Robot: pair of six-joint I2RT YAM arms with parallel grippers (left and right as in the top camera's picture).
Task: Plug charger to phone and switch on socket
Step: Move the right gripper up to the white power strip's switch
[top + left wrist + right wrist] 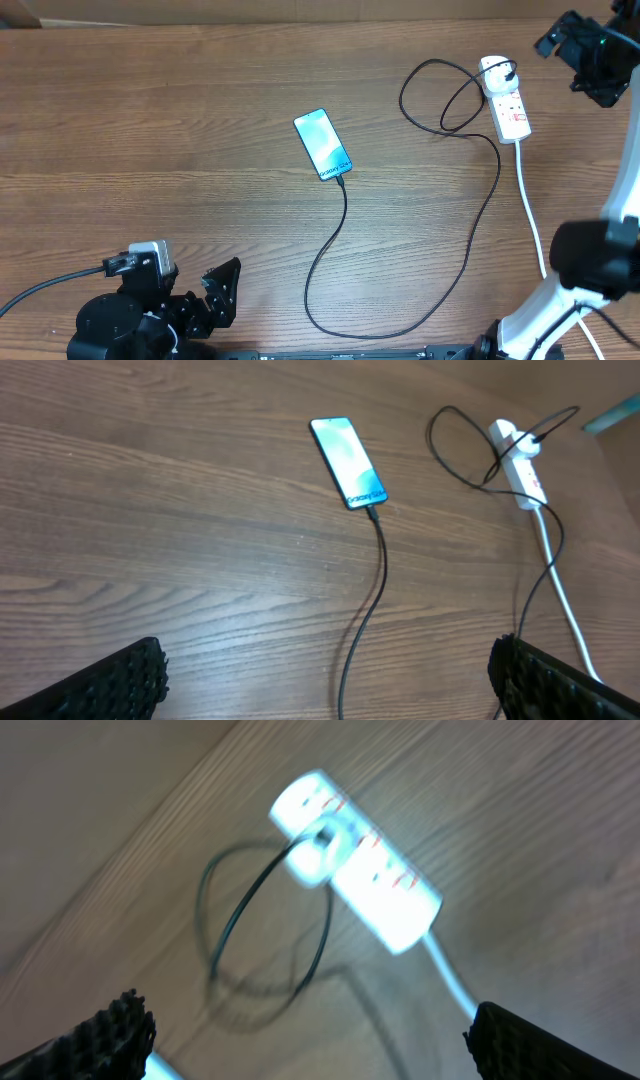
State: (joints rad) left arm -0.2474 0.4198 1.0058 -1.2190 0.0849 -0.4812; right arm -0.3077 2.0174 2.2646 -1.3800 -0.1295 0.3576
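We observe a matt wood-grain counter (150, 120), a glossy-screened phone (323, 144), a smooth white plastic socket (510, 108) and a matt black charger (383, 565) cable.

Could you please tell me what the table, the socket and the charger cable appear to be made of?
Table: wood or wood-look laminate, matte; brown grain lines.
Socket: likely moulded white plastic, smooth, slight sheen.
Charger: probably rubbery plastic sheath; thin, black, loops freely.

Black left arm (120, 320), white-linked right arm (535, 305), textured black fingers (100, 685).
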